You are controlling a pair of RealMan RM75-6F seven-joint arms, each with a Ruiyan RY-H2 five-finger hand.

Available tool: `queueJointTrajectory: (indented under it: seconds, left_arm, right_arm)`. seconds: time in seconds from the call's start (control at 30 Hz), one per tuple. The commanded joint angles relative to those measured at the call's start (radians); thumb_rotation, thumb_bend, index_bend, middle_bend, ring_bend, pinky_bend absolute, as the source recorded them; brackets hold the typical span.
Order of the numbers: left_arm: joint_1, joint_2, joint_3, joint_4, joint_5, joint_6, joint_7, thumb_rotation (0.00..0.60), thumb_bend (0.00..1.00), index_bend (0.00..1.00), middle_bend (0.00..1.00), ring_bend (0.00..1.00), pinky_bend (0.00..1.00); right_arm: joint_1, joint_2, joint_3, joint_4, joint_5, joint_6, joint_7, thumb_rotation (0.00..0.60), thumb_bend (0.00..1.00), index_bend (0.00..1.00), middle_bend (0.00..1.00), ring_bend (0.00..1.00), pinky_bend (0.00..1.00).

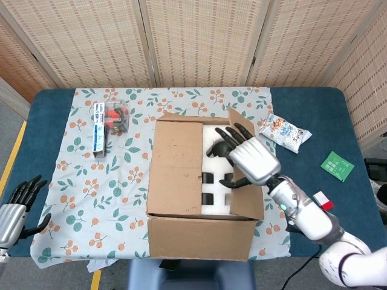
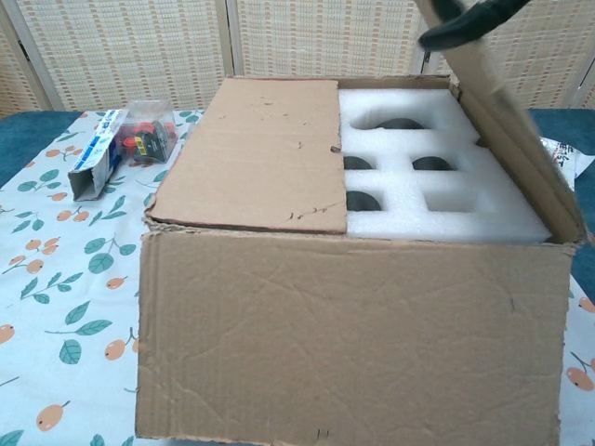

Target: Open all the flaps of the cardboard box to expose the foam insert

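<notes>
The cardboard box (image 1: 199,238) stands mid-table on the floral cloth. Its left top flap (image 1: 176,166) lies flat and closed. The right top flap (image 1: 247,202) is tilted up, and my right hand (image 1: 248,158) holds its free edge, fingers spread over the opening. Below it shows the white foam insert (image 1: 214,181) with dark cut-outs. The chest view shows the box front (image 2: 353,334), the closed left flap (image 2: 260,153), the foam insert (image 2: 437,195), the raised right flap (image 2: 507,121) and dark fingertips (image 2: 465,23) at its top edge. My left hand (image 1: 18,205) hovers open near the table's front left corner.
A blue-and-white carton (image 1: 98,128) and a clear pack of small items (image 1: 118,116) lie left of the box. A snack bag (image 1: 284,133), a green packet (image 1: 337,165) and a small red-and-white item (image 1: 323,201) lie to the right. Folding screens stand behind the table.
</notes>
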Motion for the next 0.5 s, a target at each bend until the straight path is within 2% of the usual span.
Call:
queueJointTrajectory:
  seconds: [0.03,0.13,0.23,0.37,0.5]
  left_arm:
    - [-0.008,0.001,0.010,-0.016,0.014,-0.010,0.028,0.600,0.45,0.00,0.00,0.00,0.00]
    - [-0.013,-0.005,0.015,-0.025,0.022,-0.019,0.055,0.600,0.45,0.00,0.00,0.00,0.00]
    - [-0.020,-0.015,0.018,-0.031,0.035,-0.024,0.090,0.600,0.45,0.00,0.00,0.00,0.00]
    - [-0.027,-0.033,0.017,-0.034,0.044,-0.024,0.129,0.600,0.45,0.00,0.00,0.00,0.00]
    - [-0.036,-0.046,0.004,-0.038,0.054,-0.007,0.129,0.600,0.45,0.00,0.00,0.00,0.00]
  right_arm:
    - [-0.171,0.155,-0.055,-0.092,-0.177,0.123,0.101,0.265,0.27,0.60,0.00,0.00,0.00]
    - [-0.295,0.223,-0.110,-0.092,-0.299,0.188,0.183,0.264,0.27,0.60,0.00,0.00,0.00]
    - [-0.405,0.252,-0.157,-0.050,-0.402,0.244,0.270,0.264,0.27,0.60,0.00,0.00,0.00]
    - [-0.529,0.237,-0.195,0.057,-0.510,0.328,0.387,0.266,0.27,0.60,0.00,0.00,0.00]
    - [-0.611,0.194,-0.208,0.169,-0.577,0.387,0.508,0.263,0.27,0.60,0.00,0.00,0.00]
